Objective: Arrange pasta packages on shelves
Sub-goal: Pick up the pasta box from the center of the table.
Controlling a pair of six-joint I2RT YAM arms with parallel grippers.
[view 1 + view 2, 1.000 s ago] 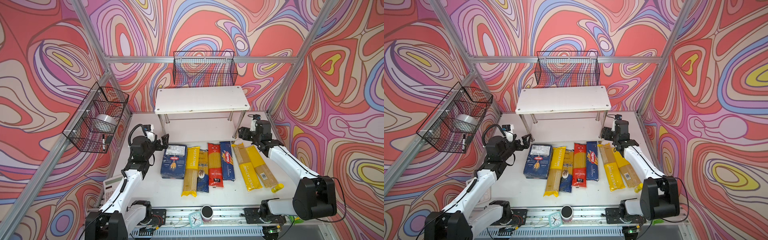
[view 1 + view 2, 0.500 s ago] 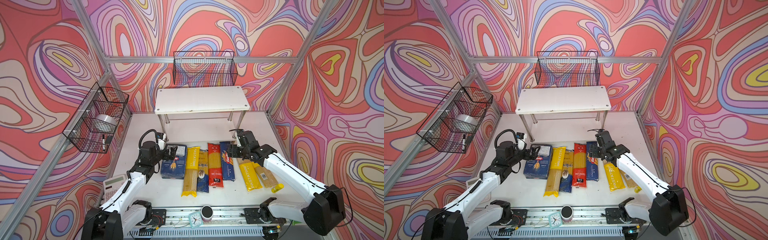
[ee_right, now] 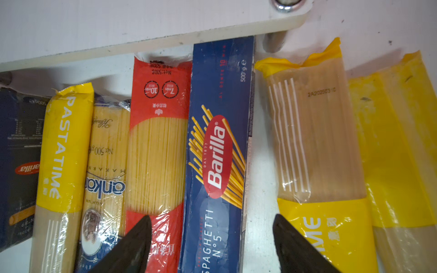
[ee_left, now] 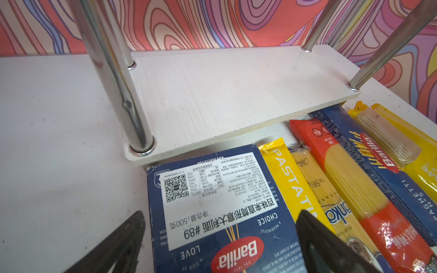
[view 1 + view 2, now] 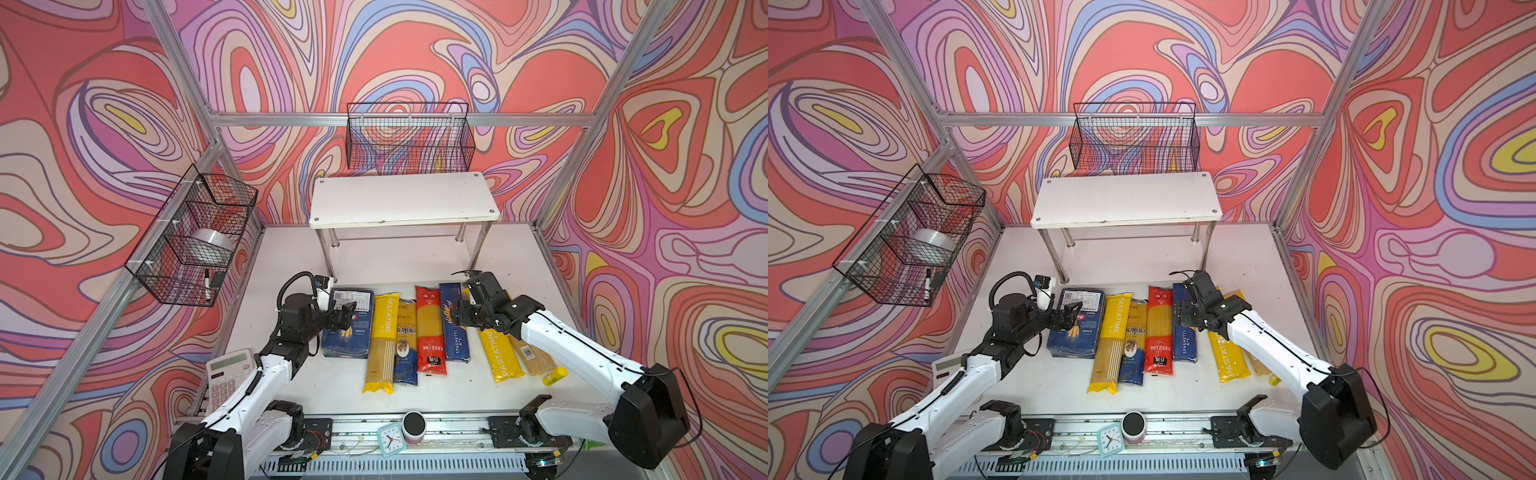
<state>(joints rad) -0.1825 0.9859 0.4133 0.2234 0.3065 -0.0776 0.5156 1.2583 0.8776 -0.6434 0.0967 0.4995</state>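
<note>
Several pasta packages lie side by side on the table in front of the white shelves (image 5: 403, 199). From the left they are a wide blue Barilla box (image 5: 348, 332), a yellow PASTATIME bag (image 5: 384, 345), a dark blue bag (image 5: 405, 353), a red bag (image 5: 430, 332), a slim Barilla box (image 5: 456, 345) and two more yellow bags (image 5: 500, 357). My left gripper (image 4: 220, 215) is open, its jaws straddling the wide Barilla box (image 4: 212, 212). My right gripper (image 3: 212, 217) is open over the slim Barilla box (image 3: 217, 153), one finger above the red bag (image 3: 156, 146). Both boards of the shelves (image 4: 224, 94) are bare.
Black wire baskets hang on the left wall (image 5: 195, 232) and the back wall (image 5: 409, 141). A calculator (image 5: 226, 374) lies at the table's left front. A small clock (image 5: 391, 441) and a dark-capped jar (image 5: 414, 426) sit on the front rail. A small yellow stick (image 5: 555, 376) lies beside the rightmost bag.
Both arms came forward from beside the rack's legs to the row of packs. The left gripper now stands over the wide Barilla box, the right over the slim one.
</note>
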